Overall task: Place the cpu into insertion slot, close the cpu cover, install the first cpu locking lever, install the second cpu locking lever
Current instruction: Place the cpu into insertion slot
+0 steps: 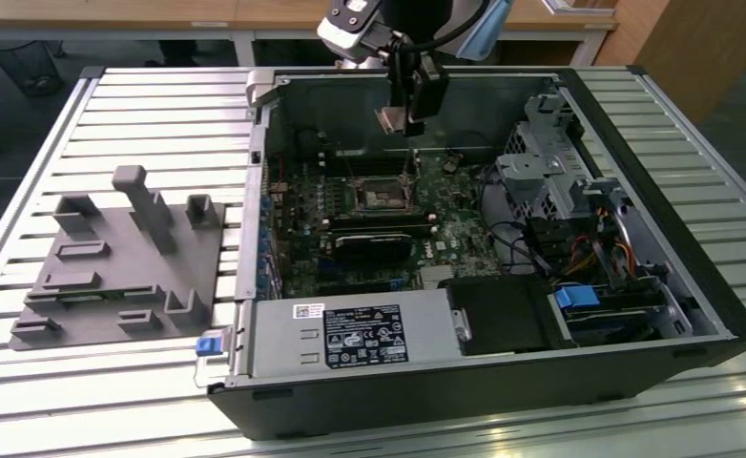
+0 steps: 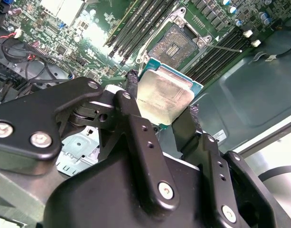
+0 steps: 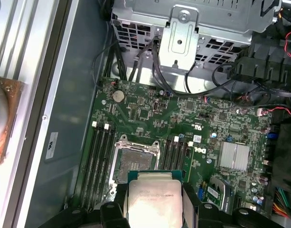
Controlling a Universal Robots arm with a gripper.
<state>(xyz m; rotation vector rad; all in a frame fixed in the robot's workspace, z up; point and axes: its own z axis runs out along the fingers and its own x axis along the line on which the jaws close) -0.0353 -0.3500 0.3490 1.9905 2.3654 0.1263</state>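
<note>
Two-sided hold: pinches the cpu (image 2: 166, 95) between the black fingers (image 2: 138, 128) by opposite edges, silver top toward both wrist cameras. Hangs over the green motherboard (image 3: 150, 109) inside the open computer case (image 1: 678, 239), above the insertion slot (image 3: 135, 164) and apart from it. Shows the slot's pin field uncovered. Stands well apart from the grey fixture (image 1: 118, 258) on the slatted worktop (image 1: 156, 105).

One cpu (image 2: 164, 97), one insertion slot (image 3: 136, 164), one computer case (image 1: 475, 393).
</note>
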